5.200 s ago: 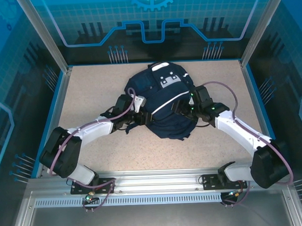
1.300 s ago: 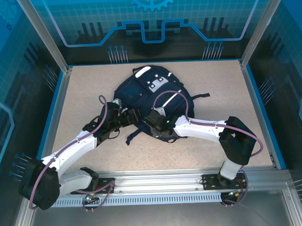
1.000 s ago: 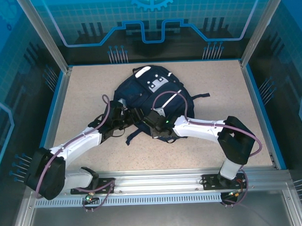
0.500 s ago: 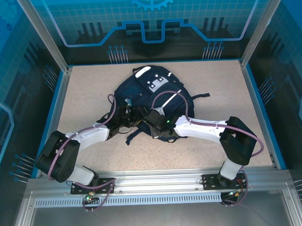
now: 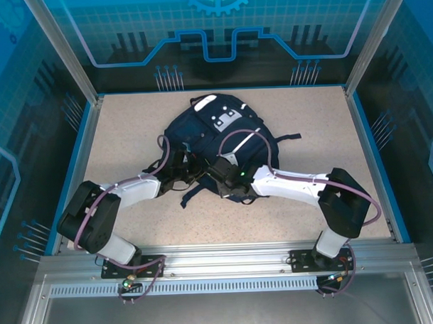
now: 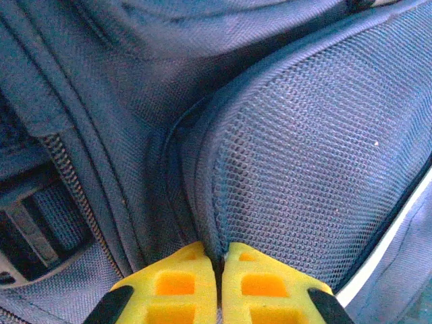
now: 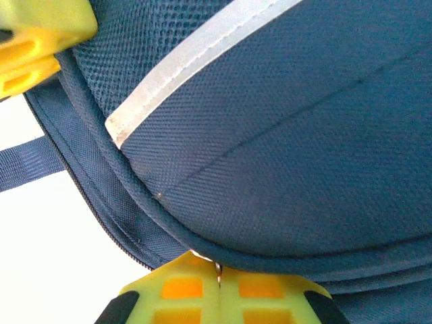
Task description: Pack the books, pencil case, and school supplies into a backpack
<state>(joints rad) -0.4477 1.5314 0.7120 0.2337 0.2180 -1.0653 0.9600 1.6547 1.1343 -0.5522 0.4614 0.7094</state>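
The backpack [image 5: 215,130] lies flat in the middle of the table [image 5: 123,122], white patches toward the far side and loose straps [image 5: 193,195] trailing toward my bases. I judge it soft and slack: it will sag and fold rather than hold a shape, and bare cloth would likely slide under my pads. The piped seams and the zipper line look like the firmer places to take hold. My left gripper [image 6: 217,270] is closed tight on the corded edge of the mesh pocket [image 6: 304,169], with a ridge of fabric nipped between the pads. My right gripper [image 7: 217,273] is likewise closed at the bag's rim beside the zipper track [image 7: 125,239]. A small metal glint [image 7: 217,266] sits between its pads, perhaps the zipper pull, though I cannot tell for sure.
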